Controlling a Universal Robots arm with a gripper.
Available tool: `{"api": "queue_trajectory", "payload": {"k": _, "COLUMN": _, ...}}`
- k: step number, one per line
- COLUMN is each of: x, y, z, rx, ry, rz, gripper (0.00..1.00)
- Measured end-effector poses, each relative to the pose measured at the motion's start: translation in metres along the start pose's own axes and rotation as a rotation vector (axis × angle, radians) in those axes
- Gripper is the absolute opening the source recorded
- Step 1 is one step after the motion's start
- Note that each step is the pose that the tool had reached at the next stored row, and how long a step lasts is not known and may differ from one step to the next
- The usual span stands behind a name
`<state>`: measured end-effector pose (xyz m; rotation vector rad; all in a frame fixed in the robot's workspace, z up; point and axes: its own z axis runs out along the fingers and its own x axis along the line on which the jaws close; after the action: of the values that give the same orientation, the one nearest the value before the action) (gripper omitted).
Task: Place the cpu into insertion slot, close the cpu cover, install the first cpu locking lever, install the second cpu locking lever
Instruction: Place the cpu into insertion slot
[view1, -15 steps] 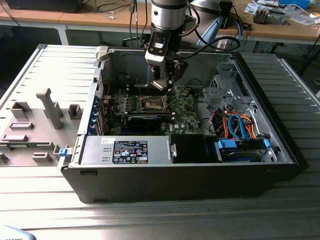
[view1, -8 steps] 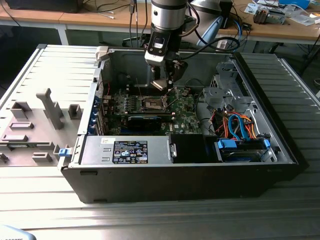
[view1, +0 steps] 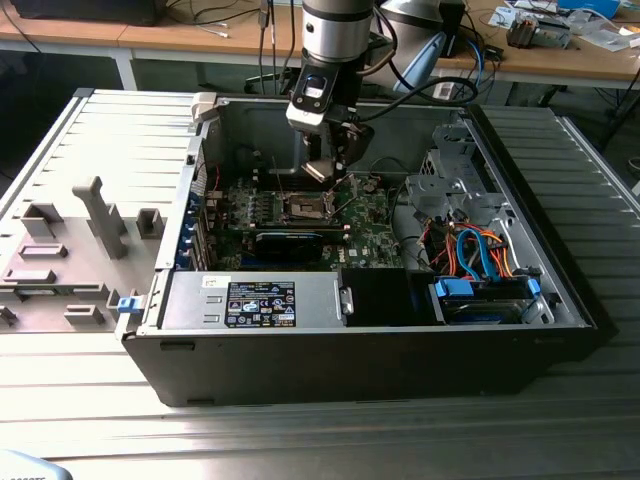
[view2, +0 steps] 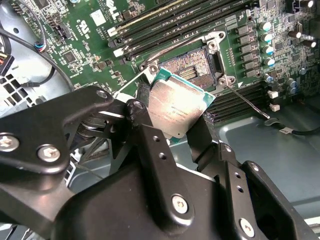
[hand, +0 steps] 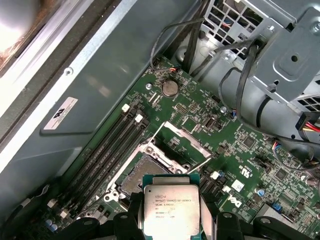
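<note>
1. Fingers (view2: 150, 142) clamped on the cpu (view2: 176, 106), one on each of two opposite edges, metal top showing.
2. Cpu (hand: 171, 210) hangs tilted over the open socket (hand: 142, 177), mid-motherboard (hand: 240, 150); whether it touches cannot be told.
3. Cpu cover (hand: 186, 142) stands swung up beside the socket.
4. Gripper (view1: 322, 168) reaches down from above into the open computer case (view1: 560, 300), pointing almost straight down.
5. Small print lines on cpu top; white label (hand: 60, 112) on case wall; dark sticker (view1: 260, 303) near the case's front edge.
</note>
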<state>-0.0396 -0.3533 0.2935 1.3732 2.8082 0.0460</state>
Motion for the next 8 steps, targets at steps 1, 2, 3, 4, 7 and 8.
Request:
{"api": "queue_trajectory", "payload": {"k": 1, "x": 0.0000, "y": 0.0000, "z": 0.0001, "rx": 0.0000, "ry": -0.0001, "rz": 0.001, "gripper": 0.54}}
{"api": "queue_trajectory", "payload": {"k": 2, "x": 0.0000, "y": 0.0000, "z": 0.0001, "rx": 0.0000, "ry": -0.0001, "rz": 0.002, "gripper": 0.54}}
{"api": "queue_trajectory", "payload": {"k": 3, "x": 0.0000, "y": 0.0000, "z": 0.0002, "rx": 0.0001, "ry": -0.0002, "rz": 0.003, "gripper": 0.54}}
{"api": "queue_trajectory", "payload": {"k": 4, "x": 0.0000, "y": 0.0000, "z": 0.0003, "rx": 0.0002, "ry": -0.0003, "rz": 0.005, "gripper": 0.54}}
{"api": "queue_trajectory", "payload": {"k": 7, "x": 0.0000, "y": 0.0000, "z": 0.0005, "rx": 0.0003, "ry": -0.0006, "rz": 0.009, "gripper": 0.54}}
{"api": "queue_trajectory", "payload": {"k": 8, "x": 0.0000, "y": 0.0000, "z": 0.0007, "rx": 0.0003, "ry": -0.0008, "rz": 0.012, "gripper": 0.54}}
